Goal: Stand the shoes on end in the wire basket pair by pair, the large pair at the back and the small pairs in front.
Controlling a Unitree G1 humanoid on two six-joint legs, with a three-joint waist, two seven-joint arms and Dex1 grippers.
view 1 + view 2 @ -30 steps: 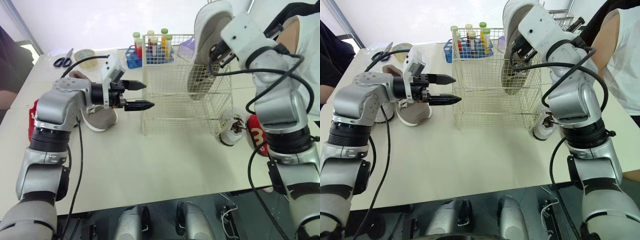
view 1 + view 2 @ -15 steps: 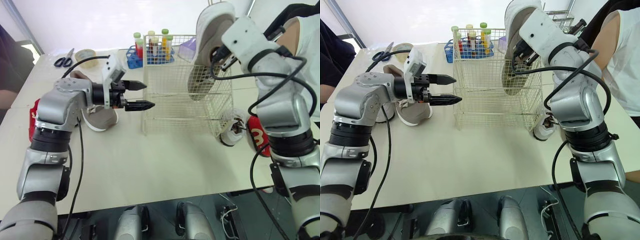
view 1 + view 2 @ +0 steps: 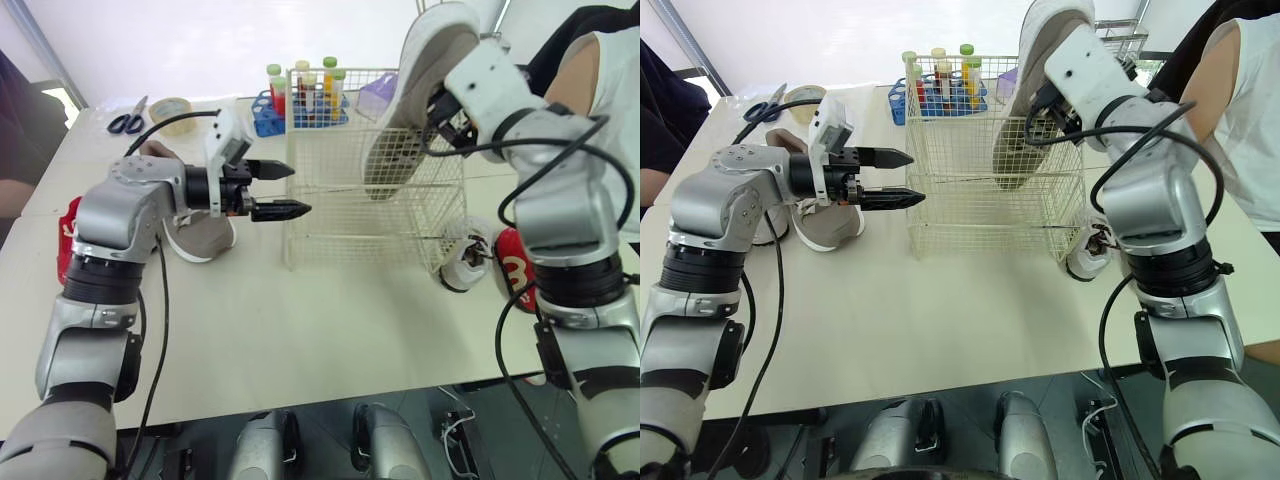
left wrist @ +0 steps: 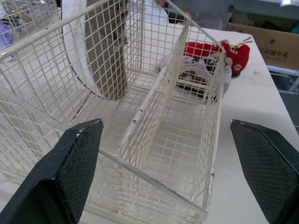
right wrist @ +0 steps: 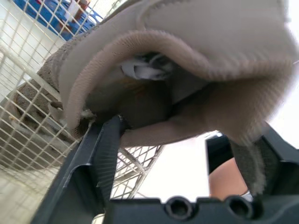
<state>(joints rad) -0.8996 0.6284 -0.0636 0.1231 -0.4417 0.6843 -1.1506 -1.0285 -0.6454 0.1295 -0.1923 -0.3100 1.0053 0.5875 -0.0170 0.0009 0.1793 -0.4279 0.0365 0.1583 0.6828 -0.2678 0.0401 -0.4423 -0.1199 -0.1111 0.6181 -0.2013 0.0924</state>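
Shoe (image 3: 415,90), large and beige, hangs toe-down in the wire basket (image 3: 350,238), which sits mid-table. Its toe is inside the back compartment, behind the divider, and its heel rises above the rim, leaning toward 1 o'clock. The sole faces 9 o'clock. Whether the toe touches the basket floor cannot be told. The right gripper (image 3: 442,101) is opening around the shoe's heel collar, one finger inside the opening and one outside, as the right wrist view shows.

The left gripper (image 3: 297,190) hovers at the basket's 9 o'clock, just beside its side wall and apart from it. Its fingers are spread wide and grasp nothing, and they point at the basket. The front compartment has nothing in it.

A second beige shoe (image 3: 205,235) lies on the table at 9 o'clock from the basket, behind the left gripper. At the basket's 4 o'clock, just beside its corner, sits a small white shoe (image 3: 465,262), with a small red shoe (image 3: 515,270) touching it on the far side. Another red shoe (image 3: 68,235) lies near the table edge at 9 o'clock, partly hidden by the left arm.

Beyond the basket at 11 o'clock stands a blue tube rack (image 3: 268,115) with coloured tubes. Farther toward 10 o'clock are a tape roll (image 3: 172,110) and scissors (image 3: 127,122). A purple box (image 3: 375,97) shows at 12 o'clock behind the mesh. A person (image 3: 612,60) in a white top stands at 2 o'clock.
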